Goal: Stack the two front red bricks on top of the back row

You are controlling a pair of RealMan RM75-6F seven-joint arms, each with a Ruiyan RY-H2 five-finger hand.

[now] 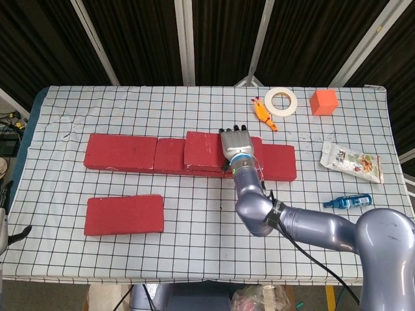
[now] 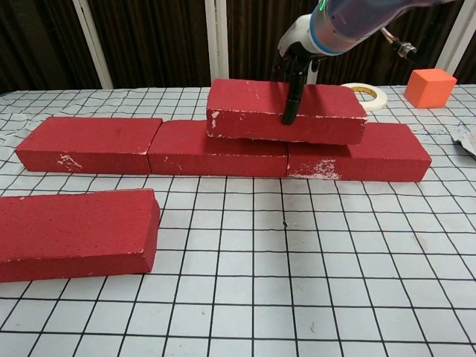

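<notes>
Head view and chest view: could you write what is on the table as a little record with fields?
Back row: three flat red bricks end to end
Held brick: red brick over the middle and right back bricks
Right hand: grips the held brick
Front brick: red brick, untouched, front left
Left hand: barely visible
Far right: white tape roll, orange cube

Bright, even overhead light on the checked tablecloth (image 1: pixel 194 246); shadows are soft and short under the bricks. Both views look sharp, the dark backdrop swallowing detail behind.
</notes>
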